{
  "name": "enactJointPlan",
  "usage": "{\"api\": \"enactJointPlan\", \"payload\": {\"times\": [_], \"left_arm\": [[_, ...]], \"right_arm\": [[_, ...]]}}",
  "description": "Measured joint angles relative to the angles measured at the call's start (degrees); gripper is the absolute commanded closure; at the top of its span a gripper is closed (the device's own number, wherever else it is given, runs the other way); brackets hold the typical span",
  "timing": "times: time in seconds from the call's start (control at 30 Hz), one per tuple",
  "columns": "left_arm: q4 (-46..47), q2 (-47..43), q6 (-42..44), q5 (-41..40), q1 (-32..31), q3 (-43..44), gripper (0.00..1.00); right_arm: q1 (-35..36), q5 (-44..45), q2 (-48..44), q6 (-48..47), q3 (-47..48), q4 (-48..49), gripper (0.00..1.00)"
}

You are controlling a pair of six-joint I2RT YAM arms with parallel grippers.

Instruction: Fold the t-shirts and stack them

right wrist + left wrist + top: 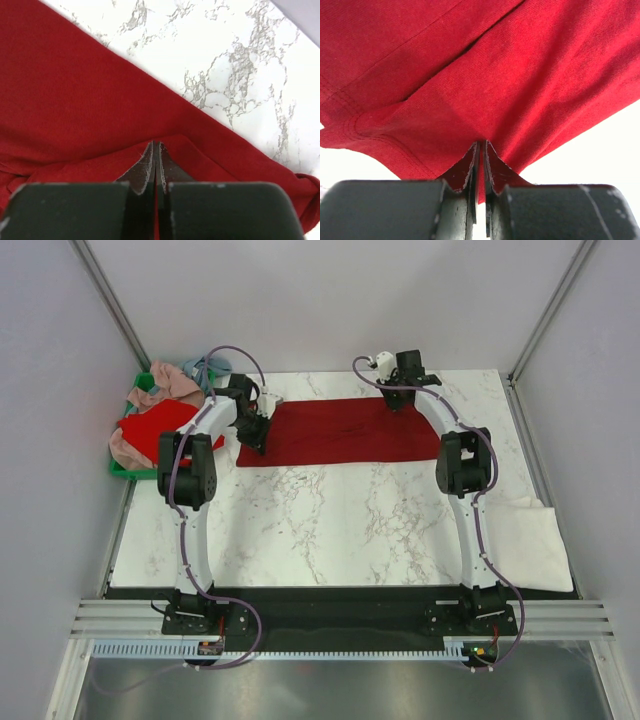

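A dark crimson t-shirt [340, 430] lies spread as a wide folded strip at the far middle of the marble table. My left gripper [254, 430] is shut on its left edge; the left wrist view shows cloth [485, 90] pinched between the jaws. My right gripper [401, 400] is shut on its far right edge; the right wrist view shows a fold of the cloth [100, 100] pinched between the jaws. More t-shirts, bright red [155, 425], dusty pink [172, 383] and light blue [205, 368], are heaped in the crate. A cream-white folded t-shirt [528, 540] lies at the right edge.
The green plastic crate [120, 470] stands on the table's far left corner. Bare marble [330, 530] runs from the shirt to the near edge. Grey walls and metal frame posts surround the table.
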Motion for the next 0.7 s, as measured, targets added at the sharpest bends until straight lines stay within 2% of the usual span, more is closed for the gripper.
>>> {"api": "enactJointPlan", "payload": {"times": [0.7], "left_arm": [[0.2,0.0,0.0,-0.3,-0.2,-0.3,0.88]], "right_arm": [[2.0,-3.1,-3.5,0.7,1.3,0.0,1.00]]}}
